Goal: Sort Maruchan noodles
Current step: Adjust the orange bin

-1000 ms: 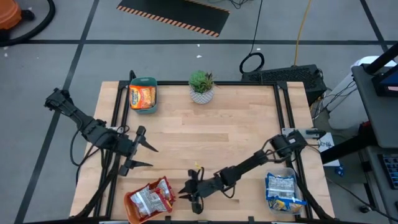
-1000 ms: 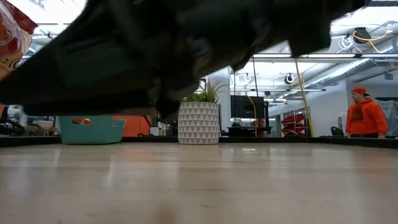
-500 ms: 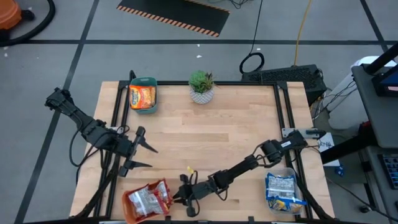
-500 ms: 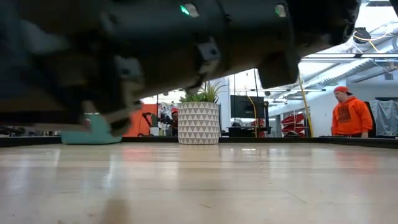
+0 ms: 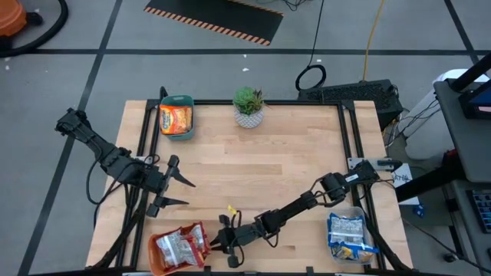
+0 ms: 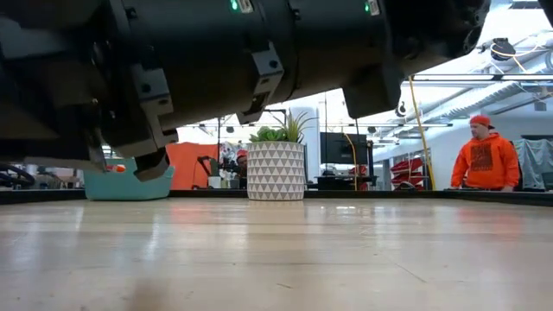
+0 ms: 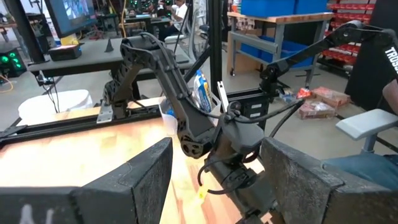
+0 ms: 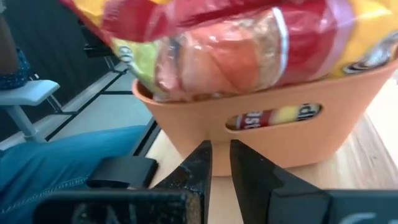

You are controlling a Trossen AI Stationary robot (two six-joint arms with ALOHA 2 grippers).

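Filling the orange bin (image 5: 157,259), silver-red noodle packets (image 5: 180,245) pile up; teal bin (image 5: 177,117) holds orange packets (image 5: 176,118), clear bin (image 5: 350,238) blue-and-yellow packets (image 5: 347,228). Right gripper (image 5: 222,241) narrow, empty; left gripper (image 5: 178,192) wide. Writing unreadable.

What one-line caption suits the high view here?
Right tool, empty, beside the orange bin of silver-red noodle packets; left tool waits open at table's left.

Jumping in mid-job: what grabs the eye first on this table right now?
The right gripper, nearly shut and empty, reaches across the table's near edge to the orange bin heaped with red-and-silver noodle packets. The left gripper waits open at the left side.
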